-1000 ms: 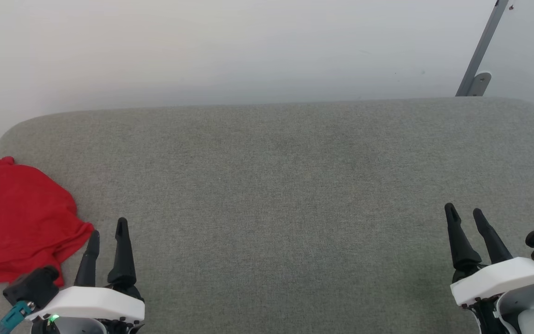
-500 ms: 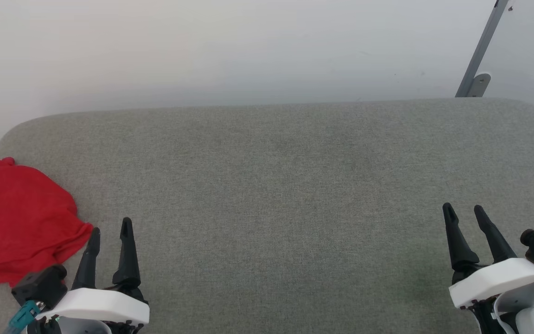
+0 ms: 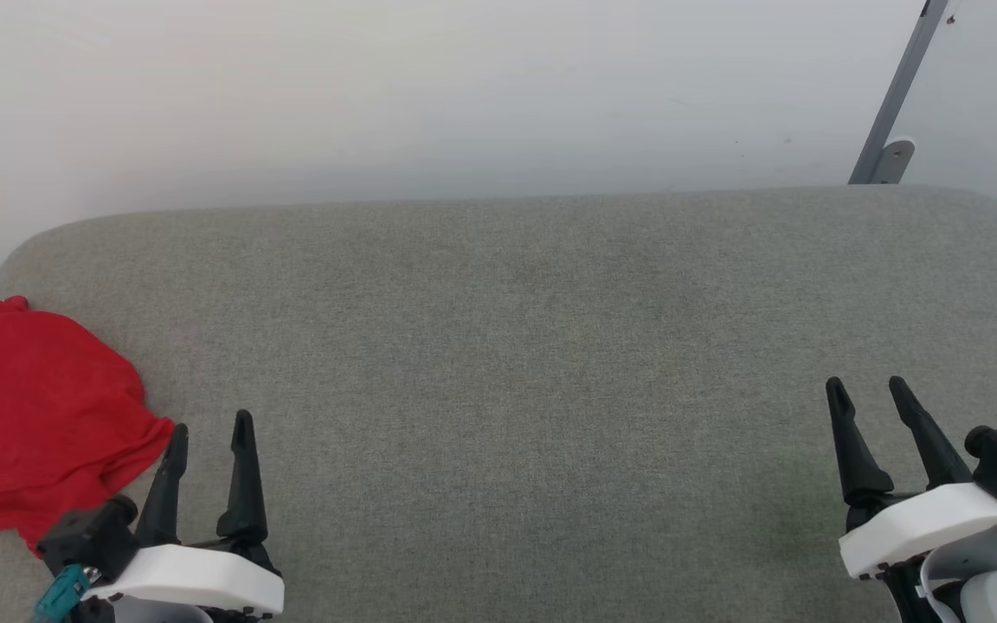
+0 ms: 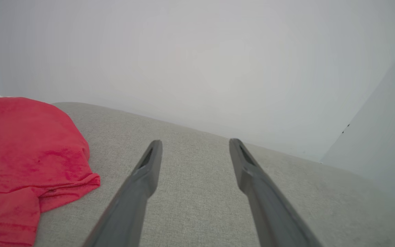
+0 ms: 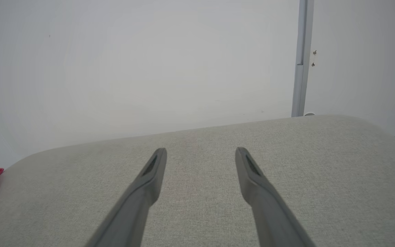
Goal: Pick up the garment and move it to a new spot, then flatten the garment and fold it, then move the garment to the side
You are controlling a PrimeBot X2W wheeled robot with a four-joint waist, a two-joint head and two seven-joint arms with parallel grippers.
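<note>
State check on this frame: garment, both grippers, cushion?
garment: crumpled in a heap at the cushion's left end, unfolded, not held
left gripper: open, empty, just right of the garment, apart from it
right gripper: open, empty, above the cushion's right end
grey cushion: flat, carrying the garment on its left end

Before me a grey woven cushion (image 3: pixel 498 346) with rounded far corners spans left to right. Beyond it stands a plain pale wall (image 3: pixel 377 86), with a grey metal post (image 3: pixel 905 78) at far right.
</note>
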